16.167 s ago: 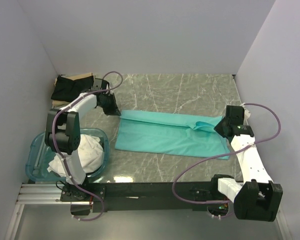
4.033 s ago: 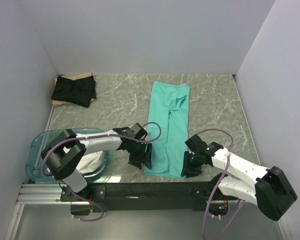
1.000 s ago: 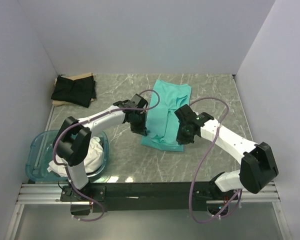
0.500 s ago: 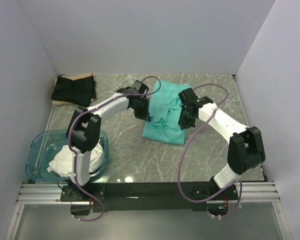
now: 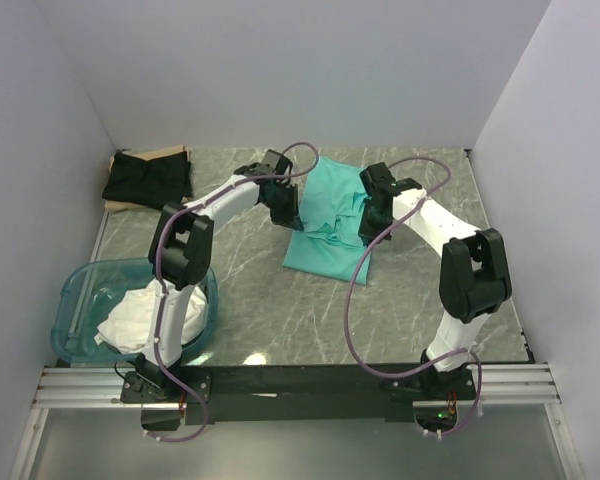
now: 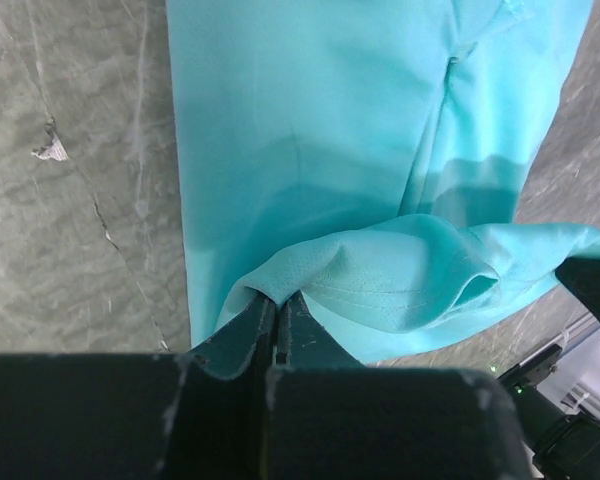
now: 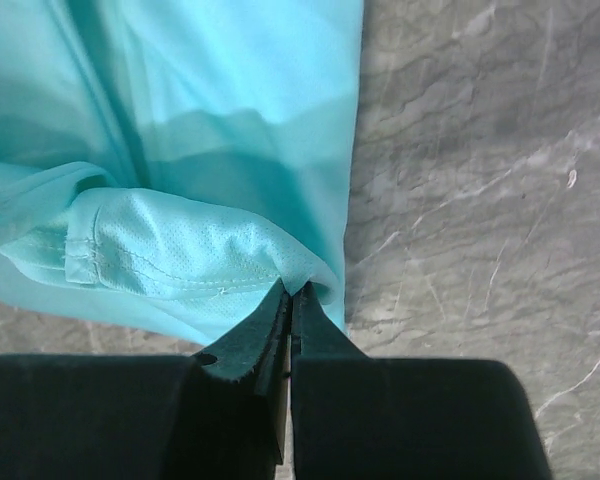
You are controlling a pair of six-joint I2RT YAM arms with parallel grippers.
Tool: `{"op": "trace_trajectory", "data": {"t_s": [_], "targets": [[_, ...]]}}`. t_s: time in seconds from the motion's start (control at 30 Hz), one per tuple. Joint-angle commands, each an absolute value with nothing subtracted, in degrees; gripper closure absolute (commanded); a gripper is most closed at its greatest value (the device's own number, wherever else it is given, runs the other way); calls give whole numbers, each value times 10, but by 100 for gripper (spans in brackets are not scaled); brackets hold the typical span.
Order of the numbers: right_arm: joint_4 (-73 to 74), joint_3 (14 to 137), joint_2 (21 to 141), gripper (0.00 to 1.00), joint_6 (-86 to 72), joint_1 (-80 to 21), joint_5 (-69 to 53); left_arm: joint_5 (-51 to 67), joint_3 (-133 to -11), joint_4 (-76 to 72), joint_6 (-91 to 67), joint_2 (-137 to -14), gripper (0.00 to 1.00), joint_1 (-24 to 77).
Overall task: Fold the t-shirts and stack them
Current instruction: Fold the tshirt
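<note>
The mint-teal t-shirt [image 5: 330,215] lies in a long strip on the grey marble table, its near end lifted and doubled back over the far part. My left gripper [image 5: 289,215] is shut on the hem's left corner [image 6: 276,288]. My right gripper [image 5: 370,222] is shut on the hem's right corner [image 7: 292,284]. Both wrist views show the pinched hem hanging above the flat lower layer [image 6: 310,130] [image 7: 230,100]. A folded black t-shirt [image 5: 147,180] lies at the far left corner. White t-shirts [image 5: 145,318] are heaped in the blue tub.
The translucent blue plastic tub [image 5: 72,300] stands at the near left beside the left arm's base. A tan cardboard sheet [image 5: 166,152] shows under the black shirt. White walls enclose the table on three sides. Purple cables loop over both arms.
Both grippers have carried the teal shirt's near hem away from the arm bases toward the far end, so the fold has shortened and the doubled part lies farther back.
</note>
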State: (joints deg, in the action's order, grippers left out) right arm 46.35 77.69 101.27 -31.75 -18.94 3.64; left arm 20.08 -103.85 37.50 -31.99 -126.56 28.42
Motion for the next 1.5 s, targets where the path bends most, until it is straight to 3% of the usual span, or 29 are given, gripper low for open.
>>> {"op": "trace_trajectory", "data": {"t_s": [0.0, 0.2, 0.3, 0.33, 0.43, 0.53, 0.93, 1.47], "targets": [[448, 800, 1026, 100, -299, -177, 41, 230, -1063, 352, -312, -1274, 100, 278], [433, 832, 1065, 100, -283, -153, 18, 219, -1090, 354, -322, -1289, 96, 268], [439, 870, 1095, 97, -275, -141, 3, 211, -1092, 347, -331, -1288, 82, 261], [439, 879, 1101, 78, -274, -133, 2, 208, -1091, 346, -333, -1286, 67, 259], [437, 904, 1107, 44, -265, -124, -30, 193, -1085, 342, -337, -1274, 43, 256], [432, 906, 1086, 33, -258, -123, -35, 185, -1043, 325, -337, -1244, 35, 255], [349, 691, 955, 35, -285, -125, -80, 201, -823, 247, -354, -1135, 35, 260], [298, 545, 921, 37, -319, -138, -116, 177, -764, 243, -357, -1114, 37, 279]]}}
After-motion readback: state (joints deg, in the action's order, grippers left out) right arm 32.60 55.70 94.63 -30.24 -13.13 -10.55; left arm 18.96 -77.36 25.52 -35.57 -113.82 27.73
